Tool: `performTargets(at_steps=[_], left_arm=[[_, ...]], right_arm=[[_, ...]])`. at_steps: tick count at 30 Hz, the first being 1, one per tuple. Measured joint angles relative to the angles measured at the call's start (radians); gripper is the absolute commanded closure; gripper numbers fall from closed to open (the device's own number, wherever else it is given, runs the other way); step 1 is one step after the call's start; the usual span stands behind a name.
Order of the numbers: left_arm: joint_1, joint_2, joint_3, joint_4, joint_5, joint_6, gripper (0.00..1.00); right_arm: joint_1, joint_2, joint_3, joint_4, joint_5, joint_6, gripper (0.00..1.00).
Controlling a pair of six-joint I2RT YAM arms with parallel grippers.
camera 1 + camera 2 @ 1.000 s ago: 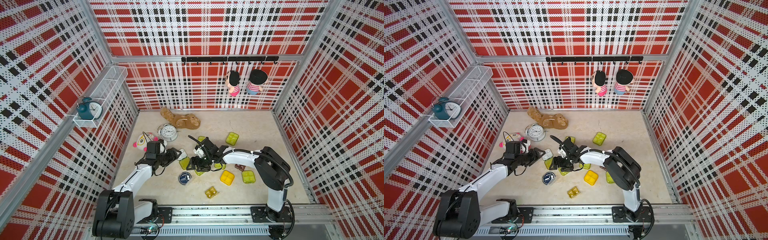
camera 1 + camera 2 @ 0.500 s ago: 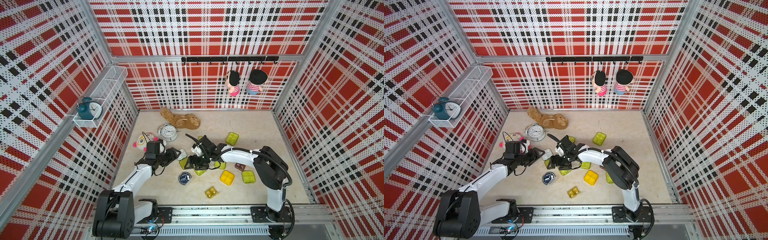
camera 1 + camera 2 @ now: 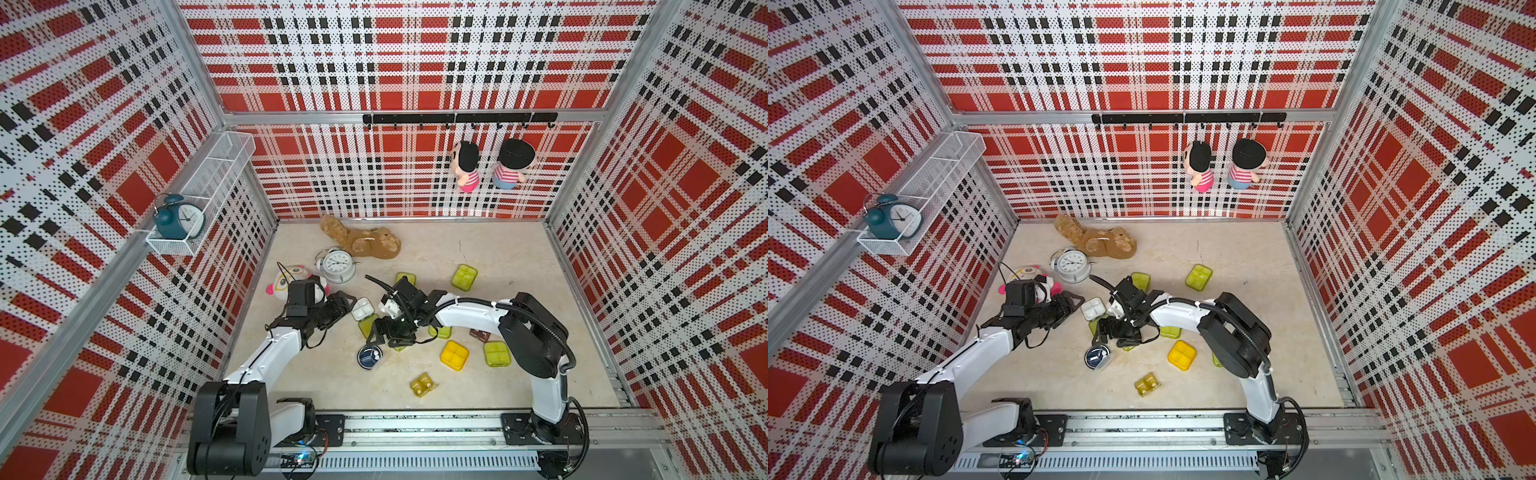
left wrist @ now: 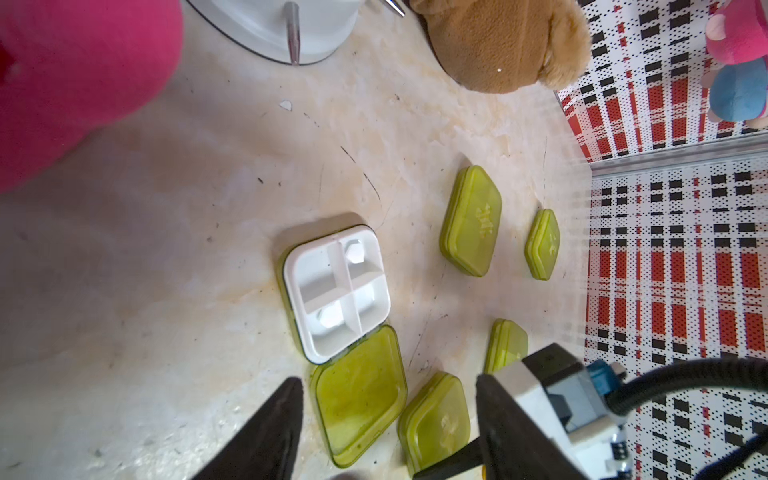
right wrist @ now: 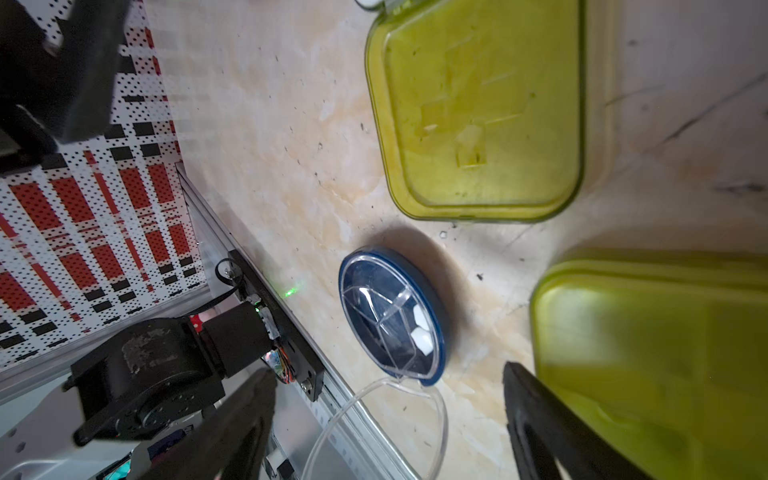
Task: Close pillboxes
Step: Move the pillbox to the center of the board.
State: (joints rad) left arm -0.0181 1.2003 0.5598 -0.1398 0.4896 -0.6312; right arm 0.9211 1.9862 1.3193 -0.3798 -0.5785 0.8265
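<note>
Task partly done. Several lime-green pillboxes (image 3: 464, 277) lie closed. The white-trayed pillbox (image 4: 336, 291) between the arms and the round navy pillbox (image 5: 392, 316) lie open; the small amber pillbox (image 3: 423, 384) appears open. Left gripper (image 3: 343, 305) and right gripper (image 5: 386, 382): jaws spread, empty.

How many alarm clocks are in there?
2. A teal clock sits in the wall basket. A white clock is on the floor, beside the brown plush.
</note>
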Motion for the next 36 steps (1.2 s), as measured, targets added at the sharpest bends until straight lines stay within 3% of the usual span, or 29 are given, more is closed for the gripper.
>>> performTargets(at_steps=[11, 29, 36], left_arm=[[0.001, 0.023, 0.000, 0.021, 0.001, -0.004, 0.32], [0.011, 0.064, 0.006, 0.036, 0.032, 0.006, 0.31], [0.018, 0.067, 0.006, 0.035, 0.052, 0.008, 0.30]], right_arm=[[-0.008, 0.002, 0.000, -0.069, 0.041, -0.011, 0.12], [-0.119, -0.002, 0.002, -0.128, 0.071, -0.055, 0.11], [-0.117, -0.093, -0.010, -0.118, 0.060, -0.071, 0.10]])
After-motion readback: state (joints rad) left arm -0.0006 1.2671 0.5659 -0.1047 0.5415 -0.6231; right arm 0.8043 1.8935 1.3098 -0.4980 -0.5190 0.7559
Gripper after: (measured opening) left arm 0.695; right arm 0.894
